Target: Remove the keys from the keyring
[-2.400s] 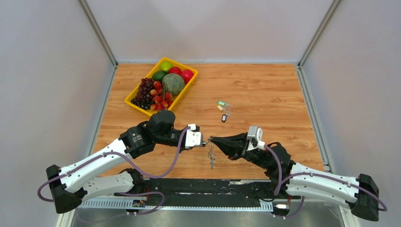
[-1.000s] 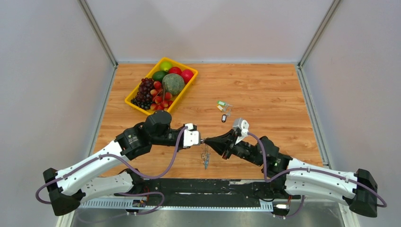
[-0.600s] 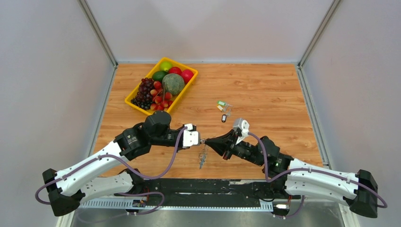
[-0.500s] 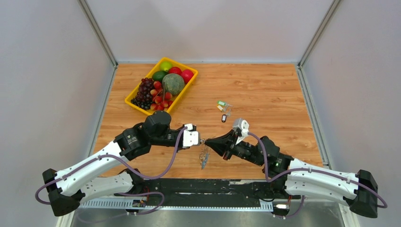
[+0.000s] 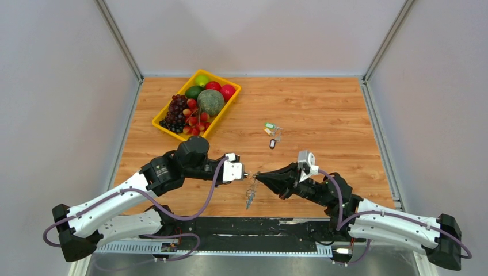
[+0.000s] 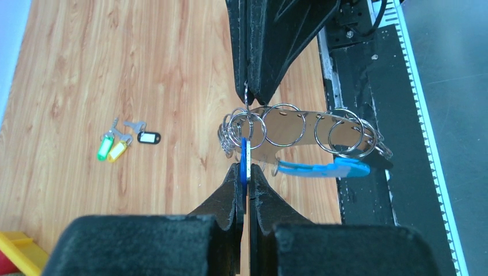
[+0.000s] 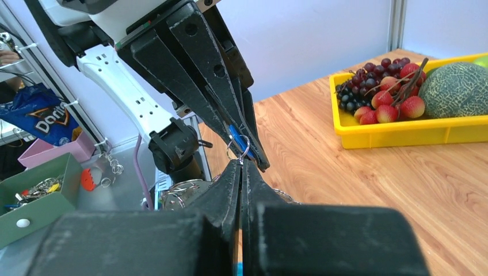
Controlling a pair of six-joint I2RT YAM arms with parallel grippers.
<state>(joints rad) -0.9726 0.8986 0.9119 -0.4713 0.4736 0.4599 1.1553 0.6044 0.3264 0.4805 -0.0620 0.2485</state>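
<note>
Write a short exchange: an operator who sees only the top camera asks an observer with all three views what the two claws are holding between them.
Operator: What is the left claw shut on?
Observer: The left claw pinches a blue tag, held edge-on between its fingers.
Operator: And the right claw?
Observer: The right claw is shut on a thin wire ring, right at its tips.
Operator: What is the bundle hanging under them?
Observer: The keyring is a curved metal band strung with several wire loops.
</note>
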